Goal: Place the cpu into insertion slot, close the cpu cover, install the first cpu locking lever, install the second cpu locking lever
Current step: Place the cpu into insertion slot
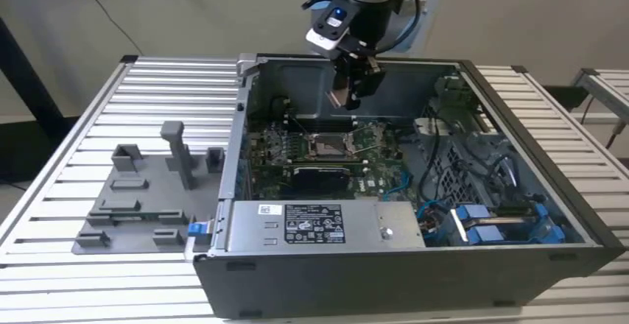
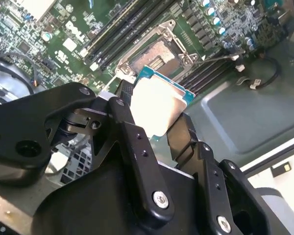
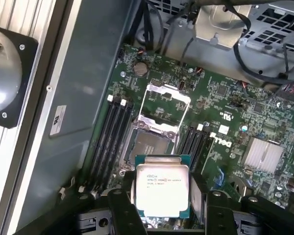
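Above the green motherboard [image 3: 220, 98] inside the open grey metal computer case [image 1: 393, 272], my black two-fingered pincer [image 1: 352, 97] pinches the one small, flat, silver-faced square cpu [image 3: 162, 190] by two opposite edges, one finger on each. The chip hangs clear of the board, near the one square insertion slot [image 3: 147, 147] with its dark centre and silver rim. The single thin silver cpu cover [image 3: 165, 105], a frame with a square window, stands swung up off the slot at the edge farthest from the chip. I count two banks of dark memory slots [image 3: 112, 142], one on either side of the insertion slot. The chip's silver face is turned to the first wrist view and its green edge points toward the slot. Being nearly square, it shows no long axis.
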`<state>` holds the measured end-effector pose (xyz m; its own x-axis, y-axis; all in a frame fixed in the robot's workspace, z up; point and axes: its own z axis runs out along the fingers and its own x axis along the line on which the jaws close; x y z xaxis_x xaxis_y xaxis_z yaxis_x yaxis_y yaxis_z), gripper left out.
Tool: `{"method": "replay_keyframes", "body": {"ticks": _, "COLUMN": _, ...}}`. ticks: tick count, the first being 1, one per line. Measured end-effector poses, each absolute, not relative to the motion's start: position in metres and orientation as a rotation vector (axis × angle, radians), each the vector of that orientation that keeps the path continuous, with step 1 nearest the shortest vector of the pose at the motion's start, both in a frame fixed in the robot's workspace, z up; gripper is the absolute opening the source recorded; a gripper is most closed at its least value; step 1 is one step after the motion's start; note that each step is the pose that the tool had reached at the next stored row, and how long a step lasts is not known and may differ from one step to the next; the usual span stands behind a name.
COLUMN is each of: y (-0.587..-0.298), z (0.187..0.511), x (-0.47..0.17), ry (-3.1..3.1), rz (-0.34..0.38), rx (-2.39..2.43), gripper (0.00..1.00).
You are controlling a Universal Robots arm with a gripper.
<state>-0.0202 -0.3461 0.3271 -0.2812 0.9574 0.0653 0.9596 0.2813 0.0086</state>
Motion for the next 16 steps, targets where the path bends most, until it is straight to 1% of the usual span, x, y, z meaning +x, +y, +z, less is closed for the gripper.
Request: {"method": "replay_keyframes", "body": {"ticks": 16, "y": -0.345, "z": 0.316, "x": -0.020, "ry": -2.295, "rz": -0.078, "rx": -2.081, "gripper": 0.54}}
